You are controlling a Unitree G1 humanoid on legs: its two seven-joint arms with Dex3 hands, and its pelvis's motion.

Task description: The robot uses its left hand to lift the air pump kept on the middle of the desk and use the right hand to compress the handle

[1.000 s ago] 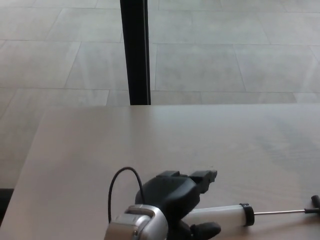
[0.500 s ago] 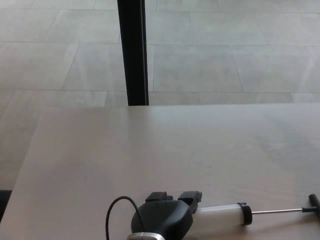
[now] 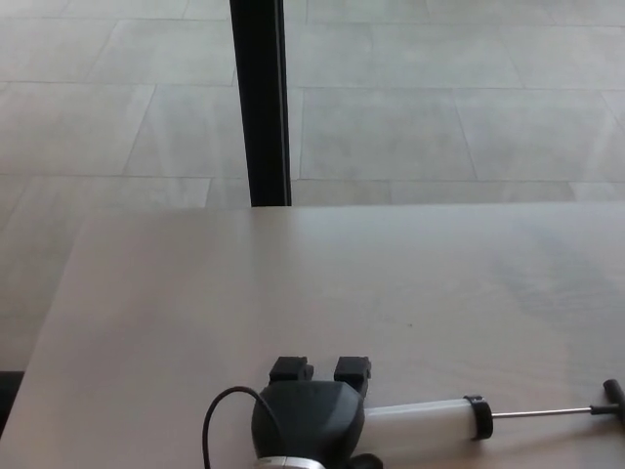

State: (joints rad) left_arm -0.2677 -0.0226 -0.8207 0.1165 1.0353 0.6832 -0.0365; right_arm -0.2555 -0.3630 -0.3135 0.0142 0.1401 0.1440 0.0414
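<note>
Your left hand sits at the tabletop's near edge, fingers open beside the air pump's translucent barrel. The pump lies flat along that edge, its rod and handle extended toward the right edge.

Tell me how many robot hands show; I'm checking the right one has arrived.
1: the left hand at the bottom edge, on the air pump. The right hand is out of frame.

Left hand cut off by the bottom edge, covering the near end of the air pump, pump handle clipped at the right edge
</note>
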